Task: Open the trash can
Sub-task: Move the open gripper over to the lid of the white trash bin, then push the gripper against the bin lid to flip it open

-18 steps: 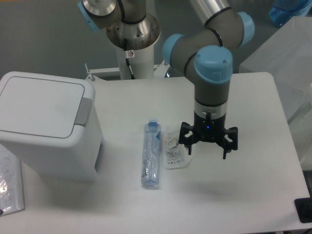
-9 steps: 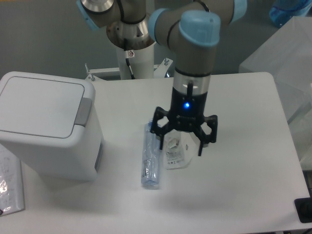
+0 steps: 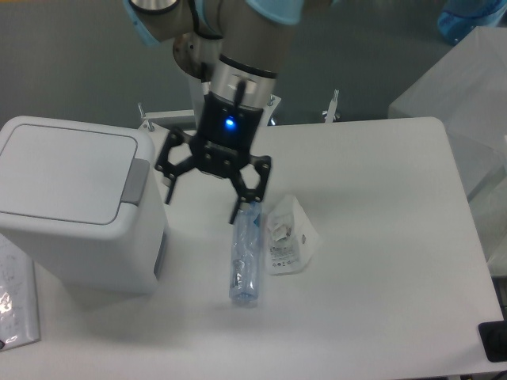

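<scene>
**Gripper closing in on the bin's push tab**

Risk sits mainly in how the gripper (image 3: 203,193) meets the trash can (image 3: 79,206). Its two fingers are spread wide with nothing between them, hanging above the table (image 3: 380,261) just right of the can's upper right corner. The can stands at the table's left edge, lid (image 3: 65,170) flat and shut, the grey push-button tab (image 3: 135,180) on its right-hand side facing the arm. As I judge it, a finger has to press that tab; with the fingers splayed this far, the left finger could land on the lid's rim or on the can wall instead, and the push would shove the whole bin sideways rather than release the latch. A sideways shove could also slide the bin toward the table edge. The right finger hangs over the neck of the clear plastic bottle (image 3: 245,253), so a descent here could knock it rolling into the small clear packet (image 3: 288,237) beside it.

Compared with a second ago, the arm has swept from the right of the packet, over the bottle, to its present spot near the can, and the wrist has turned. The fingers were just as open then. Can, bottle and packet have not shifted.
</scene>
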Robot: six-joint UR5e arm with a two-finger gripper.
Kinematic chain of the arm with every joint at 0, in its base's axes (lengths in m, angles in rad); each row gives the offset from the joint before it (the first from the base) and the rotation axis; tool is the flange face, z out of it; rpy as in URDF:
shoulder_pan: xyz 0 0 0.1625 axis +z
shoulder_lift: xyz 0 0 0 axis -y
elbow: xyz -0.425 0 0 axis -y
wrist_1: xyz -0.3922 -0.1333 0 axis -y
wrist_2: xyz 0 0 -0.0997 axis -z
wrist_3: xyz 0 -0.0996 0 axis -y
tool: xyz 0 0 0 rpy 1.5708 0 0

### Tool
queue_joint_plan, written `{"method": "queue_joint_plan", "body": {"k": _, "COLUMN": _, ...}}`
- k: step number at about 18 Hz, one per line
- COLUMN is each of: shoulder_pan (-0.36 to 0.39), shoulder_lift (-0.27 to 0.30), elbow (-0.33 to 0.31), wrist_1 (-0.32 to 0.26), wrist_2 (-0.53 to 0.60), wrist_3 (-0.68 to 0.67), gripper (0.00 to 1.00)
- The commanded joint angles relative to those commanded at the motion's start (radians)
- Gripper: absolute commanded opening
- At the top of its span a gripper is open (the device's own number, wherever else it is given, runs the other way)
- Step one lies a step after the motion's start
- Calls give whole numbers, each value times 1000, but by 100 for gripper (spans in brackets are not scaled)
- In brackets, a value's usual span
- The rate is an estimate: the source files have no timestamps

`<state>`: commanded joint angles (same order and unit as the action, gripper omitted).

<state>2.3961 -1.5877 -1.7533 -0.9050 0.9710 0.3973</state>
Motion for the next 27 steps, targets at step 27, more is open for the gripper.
{"method": "queue_joint_plan", "body": {"k": 27, "shoulder_pan": -8, "shoulder_lift": -18, "elbow": -32, "wrist_1": 8, "wrist_2": 14, "wrist_3": 5, "gripper": 100}}
